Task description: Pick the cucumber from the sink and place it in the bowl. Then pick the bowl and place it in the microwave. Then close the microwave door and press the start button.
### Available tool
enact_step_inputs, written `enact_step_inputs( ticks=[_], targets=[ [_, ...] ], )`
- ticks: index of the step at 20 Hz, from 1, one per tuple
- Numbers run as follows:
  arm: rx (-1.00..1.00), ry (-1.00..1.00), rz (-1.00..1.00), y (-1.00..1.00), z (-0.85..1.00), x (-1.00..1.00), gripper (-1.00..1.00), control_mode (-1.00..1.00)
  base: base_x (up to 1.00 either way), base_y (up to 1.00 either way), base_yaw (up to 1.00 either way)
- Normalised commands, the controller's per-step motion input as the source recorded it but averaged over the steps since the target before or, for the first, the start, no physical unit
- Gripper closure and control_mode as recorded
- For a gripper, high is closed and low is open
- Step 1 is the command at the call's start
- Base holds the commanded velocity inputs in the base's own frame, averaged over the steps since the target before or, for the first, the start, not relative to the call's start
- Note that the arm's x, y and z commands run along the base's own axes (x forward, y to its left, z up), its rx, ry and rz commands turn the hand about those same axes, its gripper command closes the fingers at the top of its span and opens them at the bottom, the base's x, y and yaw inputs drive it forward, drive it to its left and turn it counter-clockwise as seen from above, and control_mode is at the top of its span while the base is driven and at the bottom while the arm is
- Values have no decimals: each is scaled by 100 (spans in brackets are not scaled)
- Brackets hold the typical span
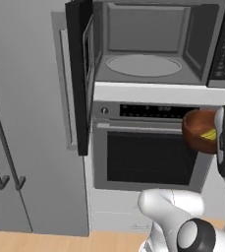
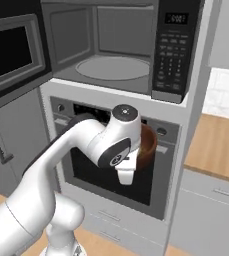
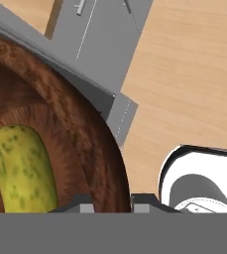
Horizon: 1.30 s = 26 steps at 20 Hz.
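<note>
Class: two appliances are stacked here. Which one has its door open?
The upper one, the microwave: its black door is swung out left, exposing the turntable. The oven below is shut.

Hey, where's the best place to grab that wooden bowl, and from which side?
By its thin rim, coming from above with one finger inside and one outside. The bowl is too wide to span, and the cucumber lies low inside, clear of the wall.

Cucumber in bowl, before oven, below microwave.
</note>
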Motion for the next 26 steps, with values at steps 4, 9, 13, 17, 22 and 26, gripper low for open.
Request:
enact_step_inputs(
  ticks=[4,9,13,17,22,26],
  targets=[
    [0,0,0,0,0,0,100,100,49,43,-16],
    [0,0,0,0,0,0,100,100,61,18,-16],
    [0,0,0,0,0,0,100,100,55,2,-11],
    [0,0,0,0,0,0,100,100,13,2,-3],
    [0,0,0,0,0,0,100,100,-4,2,0],
    [0,0,0,0,0,0,100,100,0,0,0]
  ],
)
